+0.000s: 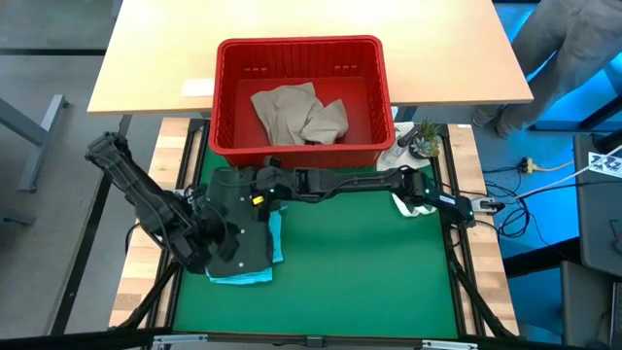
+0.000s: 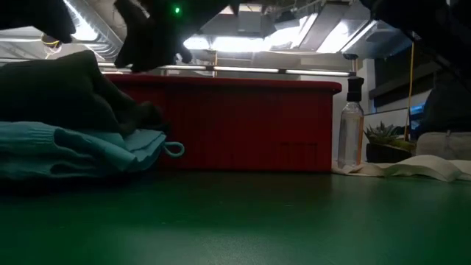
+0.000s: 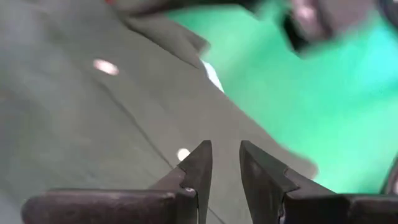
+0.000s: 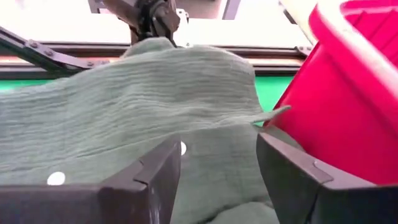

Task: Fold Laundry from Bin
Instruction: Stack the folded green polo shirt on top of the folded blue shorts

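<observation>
The red bin (image 1: 301,45) stands at the table's far edge with a beige-tan garment (image 1: 299,114) lying in it. A dark olive green garment (image 1: 233,209) with white buttons lies on a light teal garment (image 1: 255,275) at the table's left. My left gripper (image 1: 225,241) is over the olive garment's near part, its fingers (image 3: 226,152) a narrow gap apart. My right gripper (image 1: 262,185) reaches across from the right and is over the garment's far part beside the bin (image 4: 348,93). Its fingers (image 4: 217,155) are half open. My left gripper stands over the olive garment (image 3: 93,124), fingers pointing down at it; whether the tips touch the cloth I cannot tell. My right gripper stands level over the garment's far part (image 4: 155,93), coming from the table's right; whether it touches I cannot tell.
A white cloth bag (image 1: 413,199) lies at the right, with a clear bottle (image 2: 351,132) and a small plant (image 1: 425,141) beside the bin. Bare green mat (image 1: 369,272) lies in the middle and right. A person (image 1: 573,49) stands beyond the far right corner.
</observation>
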Controlling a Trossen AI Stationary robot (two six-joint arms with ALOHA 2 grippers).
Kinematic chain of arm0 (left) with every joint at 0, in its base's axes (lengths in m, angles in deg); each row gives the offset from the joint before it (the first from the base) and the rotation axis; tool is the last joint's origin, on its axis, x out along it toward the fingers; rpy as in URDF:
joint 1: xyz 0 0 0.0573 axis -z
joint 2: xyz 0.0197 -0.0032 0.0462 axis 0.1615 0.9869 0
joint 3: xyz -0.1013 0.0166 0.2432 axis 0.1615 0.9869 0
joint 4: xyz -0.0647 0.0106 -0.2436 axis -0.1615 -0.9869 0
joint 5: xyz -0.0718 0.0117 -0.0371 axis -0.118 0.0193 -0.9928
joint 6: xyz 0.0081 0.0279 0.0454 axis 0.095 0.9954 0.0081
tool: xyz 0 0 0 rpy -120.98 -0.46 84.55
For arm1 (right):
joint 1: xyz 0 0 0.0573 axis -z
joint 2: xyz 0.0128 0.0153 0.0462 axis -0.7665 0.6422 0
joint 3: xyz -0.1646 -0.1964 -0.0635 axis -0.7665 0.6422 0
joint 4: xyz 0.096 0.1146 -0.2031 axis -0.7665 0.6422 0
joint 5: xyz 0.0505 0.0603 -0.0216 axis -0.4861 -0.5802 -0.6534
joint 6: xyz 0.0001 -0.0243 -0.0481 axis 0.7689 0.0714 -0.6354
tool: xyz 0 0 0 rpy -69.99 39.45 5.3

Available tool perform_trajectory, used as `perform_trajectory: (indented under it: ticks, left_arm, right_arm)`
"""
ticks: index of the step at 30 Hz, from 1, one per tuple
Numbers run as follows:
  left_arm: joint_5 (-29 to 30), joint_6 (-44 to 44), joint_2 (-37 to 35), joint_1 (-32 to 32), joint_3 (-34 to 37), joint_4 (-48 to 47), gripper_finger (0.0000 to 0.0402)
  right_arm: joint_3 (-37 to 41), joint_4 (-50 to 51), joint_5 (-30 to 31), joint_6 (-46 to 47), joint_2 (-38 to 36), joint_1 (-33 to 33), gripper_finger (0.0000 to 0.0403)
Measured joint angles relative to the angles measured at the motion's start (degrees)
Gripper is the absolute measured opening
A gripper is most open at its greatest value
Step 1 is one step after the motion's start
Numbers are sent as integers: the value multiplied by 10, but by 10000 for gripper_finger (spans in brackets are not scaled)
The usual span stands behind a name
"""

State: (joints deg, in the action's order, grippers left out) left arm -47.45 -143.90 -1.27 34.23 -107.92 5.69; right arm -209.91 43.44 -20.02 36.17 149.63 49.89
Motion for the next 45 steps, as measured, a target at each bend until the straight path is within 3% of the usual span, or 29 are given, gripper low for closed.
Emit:
perform_trajectory:
  ticks: [6,10,23,45]
  left_arm:
    - [21,-141,-24,-14,-1,-157,78]
    - [22,-190,-22,-40,11,-222,78]
    - [-33,-193,-22,-134,124,-203,78]
    - [-68,-98,-6,-193,141,-175,78]
  right_arm:
    - [0,19,-8,-2,-4,-27,209]
    - [0,43,-8,-3,2,-42,209]
    - [0,112,130,29,31,-39,209]
    - [1,136,90,57,70,-32,209]
